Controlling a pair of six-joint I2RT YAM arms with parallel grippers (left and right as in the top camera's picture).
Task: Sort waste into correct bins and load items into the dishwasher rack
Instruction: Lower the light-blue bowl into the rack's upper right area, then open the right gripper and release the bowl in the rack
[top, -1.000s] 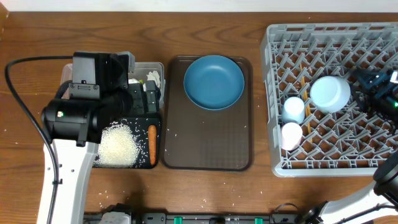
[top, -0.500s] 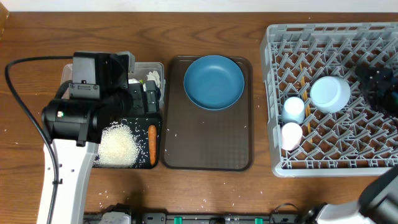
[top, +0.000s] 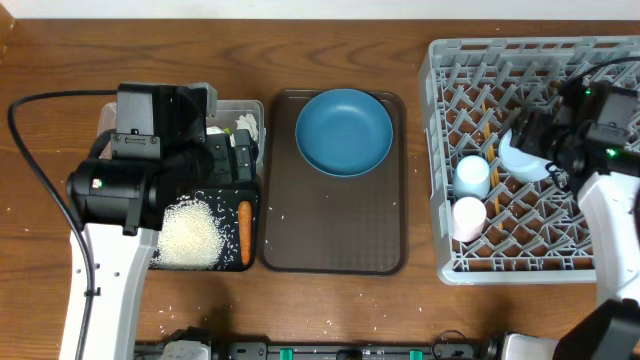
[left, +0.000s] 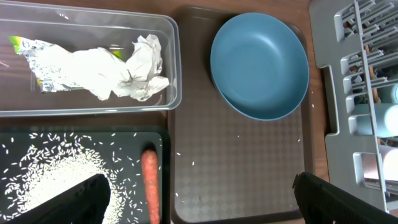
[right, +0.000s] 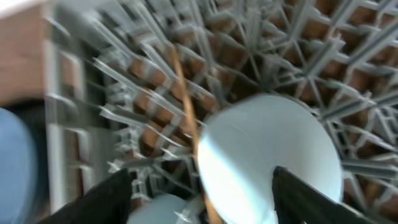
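Note:
The dark blue dish (top: 343, 130) sits on the brown serving tray (top: 330, 230). The clear tub (left: 174, 56) holds the white tissue (left: 134, 68) and the green-and-yellow wrapper (left: 31, 53). The black tray (left: 130, 180) holds rice (left: 43, 180) and the carrot (left: 150, 186). My left gripper (left: 199, 208) is open and empty above these bins. The grey rack (top: 450, 70) holds the light blue bowl (top: 520, 155), the light blue cup (top: 472, 175), the pink cup (top: 467, 217) and the chopsticks (top: 489, 140). My right gripper (right: 199, 199) is open over the upturned bowl (right: 267, 155). That view is blurred.
The left arm hides most of the clear tub in the overhead view (top: 245, 112). A few rice grains lie on the serving tray (left: 236, 174) and on the wooden table near its front edge (top: 200, 310). The rack's wall (left: 348, 37) stands right of the tray.
My right arm has swung left from the rack's right edge to above the light blue bowl. The left arm and all objects have stayed put.

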